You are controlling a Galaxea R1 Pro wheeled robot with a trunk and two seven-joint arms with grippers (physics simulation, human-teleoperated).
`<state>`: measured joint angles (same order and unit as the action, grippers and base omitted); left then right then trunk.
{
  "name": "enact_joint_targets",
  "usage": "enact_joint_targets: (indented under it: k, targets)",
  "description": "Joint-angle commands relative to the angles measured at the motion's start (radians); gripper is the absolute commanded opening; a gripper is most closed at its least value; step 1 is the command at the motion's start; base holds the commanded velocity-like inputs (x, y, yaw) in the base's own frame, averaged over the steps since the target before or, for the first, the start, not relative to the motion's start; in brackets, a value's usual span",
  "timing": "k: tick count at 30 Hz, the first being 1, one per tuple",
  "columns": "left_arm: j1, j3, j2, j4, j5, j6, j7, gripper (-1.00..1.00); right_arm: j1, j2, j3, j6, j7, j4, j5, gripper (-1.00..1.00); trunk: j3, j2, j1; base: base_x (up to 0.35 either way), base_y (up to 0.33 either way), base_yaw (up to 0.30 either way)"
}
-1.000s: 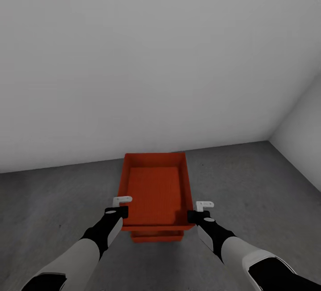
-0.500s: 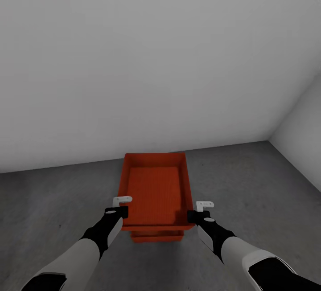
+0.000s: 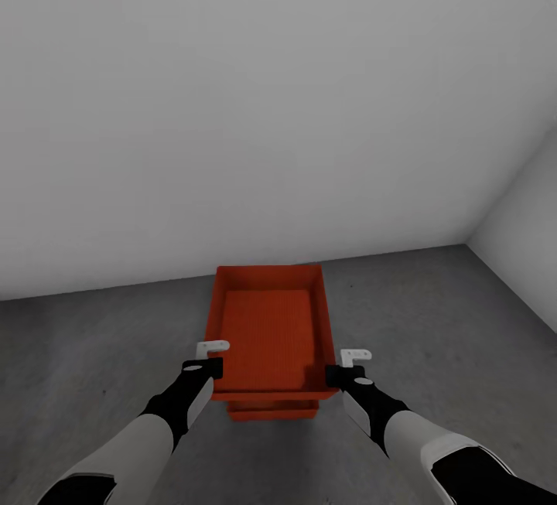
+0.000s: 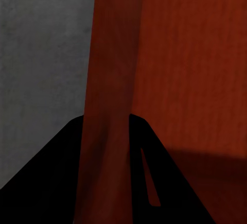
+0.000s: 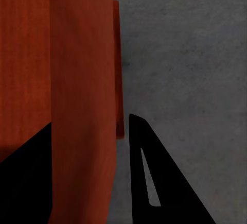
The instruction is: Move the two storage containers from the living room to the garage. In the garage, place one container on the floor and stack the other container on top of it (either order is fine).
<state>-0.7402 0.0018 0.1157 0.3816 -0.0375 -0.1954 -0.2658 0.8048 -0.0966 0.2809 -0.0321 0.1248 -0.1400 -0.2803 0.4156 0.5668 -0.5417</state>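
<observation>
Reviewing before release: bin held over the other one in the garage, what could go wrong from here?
1. The lower container shows only as a strip under the upper container, apparently offset; released now, the top one may land askew.
2. The left tool and right tool each straddle a thin side wall near the near end; the far end could tip.

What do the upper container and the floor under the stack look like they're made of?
Upper container: probably plastic, matte red-orange, with thin plain walls, a finely ribbed base and no gloss. As a render, that stays uncertain. Floor: looks like bare concrete, dark grey and mottled, dull with no seams.
</observation>
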Motion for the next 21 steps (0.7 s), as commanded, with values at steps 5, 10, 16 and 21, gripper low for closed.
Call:
enact_joint_targets:
  k: [5, 10, 16, 21]
  targets:
    - [-0.001, 0.020, 0.001, 0.003, 0.014, -0.009, -0.047, -1.00, 0.001, 0.018, -0.026, -0.005, 0.032, 0.000, -0.003, -1.00, 0.001, 0.001, 0.000, 0.000, 0.000, 0.000]
    - [-0.001, 0.020, 0.001, 0.002, 0.013, -0.009, -0.047, -1.00, 0.001, 0.018, -0.026, -0.005, 0.032, 0.000, -0.004, -1.00, 0.001, 0.001, 0.000, 0.000, 0.000, 0.000]
    - [-0.001, 0.020, 0.001, 0.003, 0.013, -0.011, -0.046, -1.00, 0.001, 0.018, -0.026, -0.005, 0.032, 0.000, -0.005, -1.00, 0.001, 0.001, 0.000, 0.000, 0.000, 0.000]
    - [-0.001, 0.020, 0.002, 0.003, 0.013, -0.012, -0.046, -1.00, 0.001, 0.018, -0.026, -0.005, 0.032, 0.000, -0.005, -1.00, 0.001, 0.001, 0.000, 0.000, 0.000, 0.000]
